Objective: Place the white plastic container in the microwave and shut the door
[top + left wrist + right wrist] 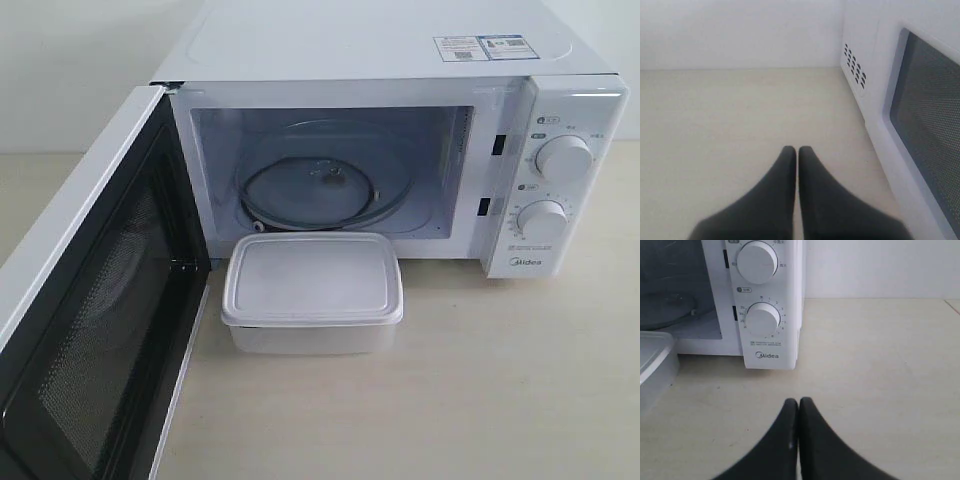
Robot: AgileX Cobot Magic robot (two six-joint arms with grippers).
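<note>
The white plastic container (312, 290) rests lidded on the table right in front of the microwave (400, 60), whose cavity shows the glass turntable (315, 190). The door (90, 300) stands swung wide open at the left. Neither gripper appears in the exterior view. My left gripper (797, 150) is shut and empty over bare table, beside the door's outer face (925, 130). My right gripper (798, 401) is shut and empty, in front of the dial panel (762, 320); the container's corner (655, 365) shows at the edge of that view.
The two round dials (563, 157) and the Midea logo sit on the microwave's right panel. Stickers (480, 46) lie on its top. A light wooden table (500, 400) spreads to the right of the container. A white wall stands behind.
</note>
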